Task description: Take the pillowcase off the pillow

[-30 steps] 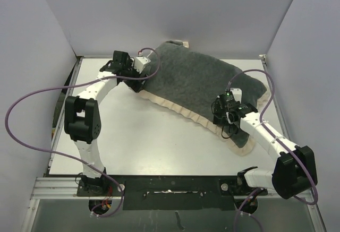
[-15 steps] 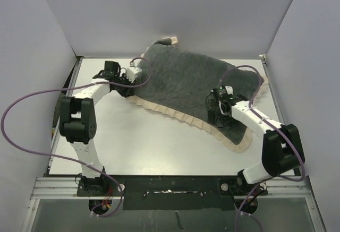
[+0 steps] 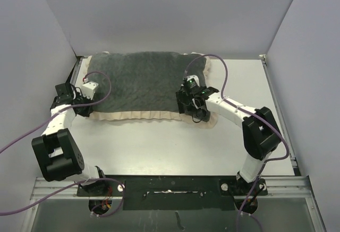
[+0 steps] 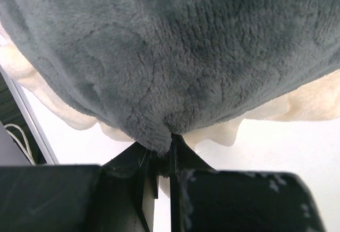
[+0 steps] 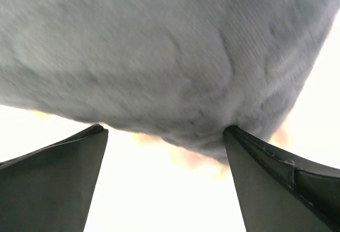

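The pillowcase (image 3: 141, 80) lies along the back of the table, dark grey plush face up, with its peach frill (image 3: 138, 115) along the near edge. The pillow is hidden; no plain white cushion shows. My left gripper (image 3: 89, 108) is shut on the cover's left near corner; in the left wrist view the jaws (image 4: 162, 148) pinch a fold of grey plush (image 4: 170, 46) beside the frill (image 4: 313, 102). My right gripper (image 3: 186, 106) stands open at the cover's right end. In the right wrist view its fingers (image 5: 164, 136) straddle the grey fabric (image 5: 159, 46), the right finger touching it.
Grey walls close in the table (image 3: 159, 147) at the back and both sides. Purple cables (image 3: 223, 83) (image 3: 16, 142) loop over the cover's right end and beside the left arm. The metal rail (image 3: 170, 187) with both arm bases runs along the near edge.
The left gripper has shut on the cover's corner and pulled it left. The cover swung from a diagonal to lie straight along the back. The right arm moved left with it, still open.
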Action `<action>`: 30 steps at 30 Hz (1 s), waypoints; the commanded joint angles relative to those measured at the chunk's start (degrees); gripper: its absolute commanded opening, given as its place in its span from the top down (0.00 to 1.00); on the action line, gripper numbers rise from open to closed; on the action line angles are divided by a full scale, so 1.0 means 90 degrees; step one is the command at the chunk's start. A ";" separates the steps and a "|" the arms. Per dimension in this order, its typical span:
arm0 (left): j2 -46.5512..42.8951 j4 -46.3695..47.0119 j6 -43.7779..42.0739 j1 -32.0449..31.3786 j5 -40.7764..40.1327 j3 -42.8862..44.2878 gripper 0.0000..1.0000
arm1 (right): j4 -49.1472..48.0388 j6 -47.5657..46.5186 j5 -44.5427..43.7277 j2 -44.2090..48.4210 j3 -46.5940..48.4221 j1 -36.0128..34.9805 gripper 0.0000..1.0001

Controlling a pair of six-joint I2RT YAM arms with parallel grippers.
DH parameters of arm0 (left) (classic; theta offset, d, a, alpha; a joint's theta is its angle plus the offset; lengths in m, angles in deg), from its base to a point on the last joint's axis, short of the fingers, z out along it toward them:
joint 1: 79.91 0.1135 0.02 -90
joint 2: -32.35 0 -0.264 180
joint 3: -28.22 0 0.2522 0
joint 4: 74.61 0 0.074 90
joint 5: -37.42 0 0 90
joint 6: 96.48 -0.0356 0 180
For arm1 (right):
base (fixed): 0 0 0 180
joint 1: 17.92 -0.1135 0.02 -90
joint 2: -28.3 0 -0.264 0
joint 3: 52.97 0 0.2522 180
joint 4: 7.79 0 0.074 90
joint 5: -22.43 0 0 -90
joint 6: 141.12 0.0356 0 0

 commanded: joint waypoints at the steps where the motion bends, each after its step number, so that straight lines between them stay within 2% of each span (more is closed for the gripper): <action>1: -0.0421 0.0404 -0.0217 0.0031 -0.0544 -0.0224 1.00 | -0.0077 0.0053 0.0046 0.0978 -0.0731 0.0356 0.02; 7: -0.0233 0.0361 0.0116 0.0053 -0.0757 -0.0022 1.00 | -0.0752 -0.0358 0.0418 0.2568 -0.2650 0.1159 0.02; 11: -0.0111 0.0313 0.0264 0.0051 -0.0846 0.0131 1.00 | -0.1669 -0.0862 0.0866 0.2871 -0.3271 0.1324 0.02; 17: -0.0145 0.0267 0.0342 0.0038 -0.0885 0.0184 1.00 | -0.2927 -0.1277 0.1994 0.2333 -0.3311 0.1351 0.02; 21: -0.0133 0.0303 0.0338 0.0028 -0.0926 0.0181 1.00 | -0.3274 -0.1514 0.2510 0.1765 -0.3088 0.1416 0.02; 27: -0.0031 0.0292 0.0399 -0.0001 -0.0968 0.0257 1.00 | -0.3452 -0.1602 0.2629 0.1083 -0.2905 0.1349 0.00; 28: -0.0022 0.0295 0.0409 -0.0012 -0.0972 0.0258 1.00 | -0.3481 -0.1596 0.2518 0.1028 -0.2936 0.1302 0.01; 30: -0.0028 0.0296 0.0430 -0.0031 -0.0971 0.0262 1.00 | -0.3505 -0.1600 0.2228 0.1009 -0.3018 0.1185 0.14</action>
